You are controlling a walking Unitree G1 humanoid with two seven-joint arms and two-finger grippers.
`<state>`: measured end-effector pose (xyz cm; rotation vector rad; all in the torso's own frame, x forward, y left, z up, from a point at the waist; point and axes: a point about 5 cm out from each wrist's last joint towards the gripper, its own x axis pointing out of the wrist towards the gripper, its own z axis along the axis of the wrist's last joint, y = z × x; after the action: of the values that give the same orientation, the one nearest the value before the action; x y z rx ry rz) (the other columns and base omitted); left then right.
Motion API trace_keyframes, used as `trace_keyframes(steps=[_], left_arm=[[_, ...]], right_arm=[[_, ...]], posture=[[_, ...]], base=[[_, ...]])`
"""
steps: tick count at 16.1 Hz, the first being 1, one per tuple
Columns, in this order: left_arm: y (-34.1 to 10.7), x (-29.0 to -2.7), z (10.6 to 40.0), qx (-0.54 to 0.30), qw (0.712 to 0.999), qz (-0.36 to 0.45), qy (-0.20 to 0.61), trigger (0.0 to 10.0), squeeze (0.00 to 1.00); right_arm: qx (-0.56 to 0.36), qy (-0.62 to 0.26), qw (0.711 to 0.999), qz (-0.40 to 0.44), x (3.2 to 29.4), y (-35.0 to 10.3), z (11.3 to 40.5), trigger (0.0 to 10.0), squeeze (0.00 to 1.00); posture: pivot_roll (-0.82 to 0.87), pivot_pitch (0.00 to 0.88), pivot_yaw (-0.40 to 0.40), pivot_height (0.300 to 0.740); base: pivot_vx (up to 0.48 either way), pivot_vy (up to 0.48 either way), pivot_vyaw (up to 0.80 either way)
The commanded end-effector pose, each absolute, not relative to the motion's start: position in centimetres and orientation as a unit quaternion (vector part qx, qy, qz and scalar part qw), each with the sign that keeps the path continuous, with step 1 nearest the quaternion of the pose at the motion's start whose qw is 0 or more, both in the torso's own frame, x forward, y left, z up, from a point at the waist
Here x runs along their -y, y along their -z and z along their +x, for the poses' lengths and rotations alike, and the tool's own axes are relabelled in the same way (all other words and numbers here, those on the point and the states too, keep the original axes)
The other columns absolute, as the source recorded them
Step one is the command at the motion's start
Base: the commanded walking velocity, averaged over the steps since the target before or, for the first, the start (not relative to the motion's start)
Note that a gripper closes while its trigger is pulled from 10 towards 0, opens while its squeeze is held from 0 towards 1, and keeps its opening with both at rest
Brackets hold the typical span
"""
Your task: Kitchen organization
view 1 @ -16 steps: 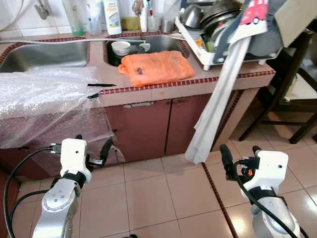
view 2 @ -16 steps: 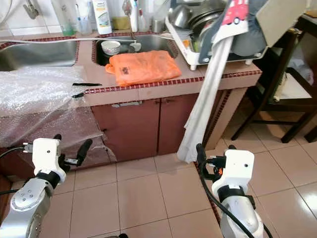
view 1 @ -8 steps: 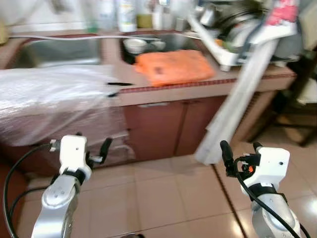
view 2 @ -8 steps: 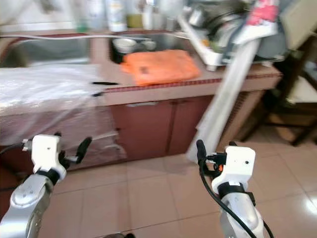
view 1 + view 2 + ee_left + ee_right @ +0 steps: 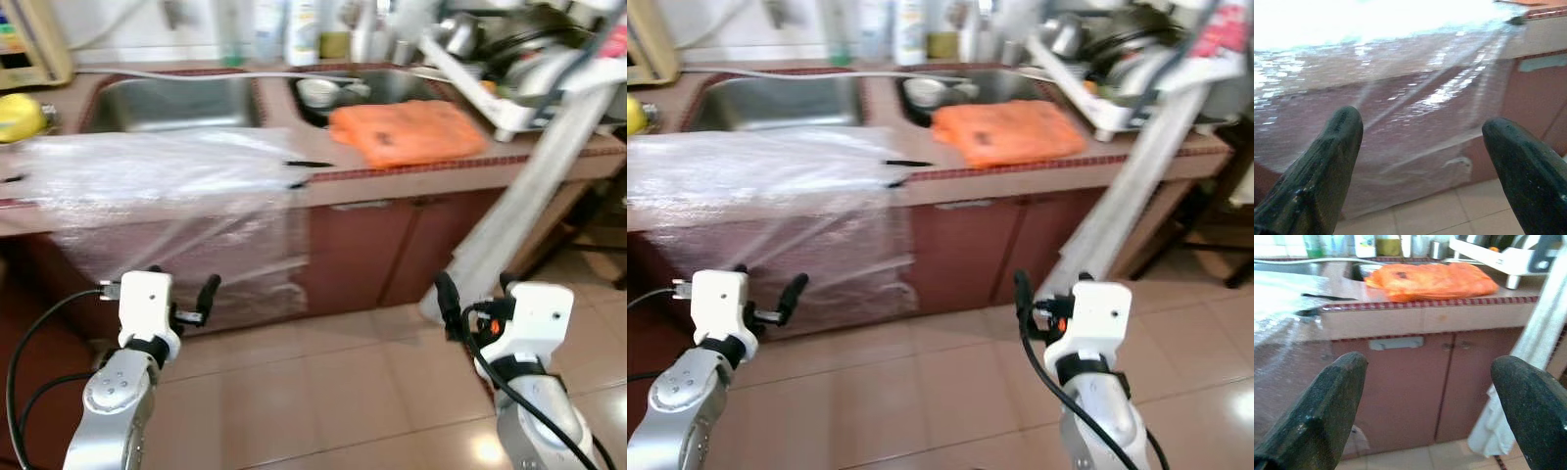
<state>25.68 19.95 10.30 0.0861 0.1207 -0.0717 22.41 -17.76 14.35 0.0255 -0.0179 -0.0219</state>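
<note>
Glossy beige floor tiles [image 5: 323, 392] ran up to a tiled kitchen counter [image 5: 411, 181] with a red mosaic strip along its front edge and reddish-brown cabinet doors [image 5: 392, 250] below. Two stainless steel sinks were set into the counter: the left basin [image 5: 176, 103] was a plain rectangle, and the right basin [image 5: 392, 86] held a pale round bowl [image 5: 316, 91]. An orange plastic bag [image 5: 407, 130], soft and crumpled, lay flat on the counter at its front edge, just before the right basin. A white dish rack [image 5: 509, 93] stacked with metal pans occupied the counter's right end. A long pale cloth [image 5: 519, 225] hung from that end down to the floor. A clear, shiny sheet of bubble wrap [image 5: 147, 196] covered the counter's left part and draped over its front edge, across the cabinet face. A thin dark utensil [image 5: 309, 164] lay at the front edge beside the sheet. A yellow rounded object [image 5: 20, 116] sat near the counter's left end. Bottles stood blurred along the back wall.

The left gripper [image 5: 181, 299] hung low before the draped sheet, its two black fingers [image 5: 1327, 161] well apart and holding nothing. The right gripper [image 5: 475, 299] hung low before the cabinet doors, near the cloth's lower end, its fingers [image 5: 1327, 406] likewise spread and empty.
</note>
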Motion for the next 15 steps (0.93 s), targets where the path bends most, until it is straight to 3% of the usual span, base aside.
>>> trace_keyframes(steps=[1, 7, 11, 15], left_arm=[[-10.3, -19.2, 25.8, -0.061, 0.996, 0.038, 0.044, 10.0, 0.00], [-10.5, -19.1, 25.9, -0.054, 0.997, 0.041, 0.040, 10.0, 0.00], [-11.0, -18.6, 26.1, -0.039, 0.997, 0.052, 0.048, 10.0, 0.00], [-11.2, -18.2, 26.2, -0.032, 0.996, 0.066, 0.056, 10.0, 0.00]], right_arm=[[0.000, 0.027, 1.000, 0.004, 18.6, -14.2, 22.2, 10.0, 0.00], [0.004, 0.022, 1.000, 0.003, 18.5, -14.3, 22.6, 10.0, 0.00], [0.006, 0.018, 1.000, -0.001, 18.5, -14.4, 22.9, 10.0, 0.00], [0.005, 0.014, 1.000, -0.006, 18.3, -14.4, 23.1, 10.0, 0.00]], posture=[[-0.04, 0.118, -0.021, 0.740], [-0.03, 0.116, -0.027, 0.740], [-0.03, 0.104, -0.032, 0.740], [-0.03, 0.102, -0.038, 0.740]], base=[[0.000, 0.480, 0.00], [0.000, 0.480, 0.00], [0.000, 0.000, 0.00], [0.000, 0.000, 0.66]])
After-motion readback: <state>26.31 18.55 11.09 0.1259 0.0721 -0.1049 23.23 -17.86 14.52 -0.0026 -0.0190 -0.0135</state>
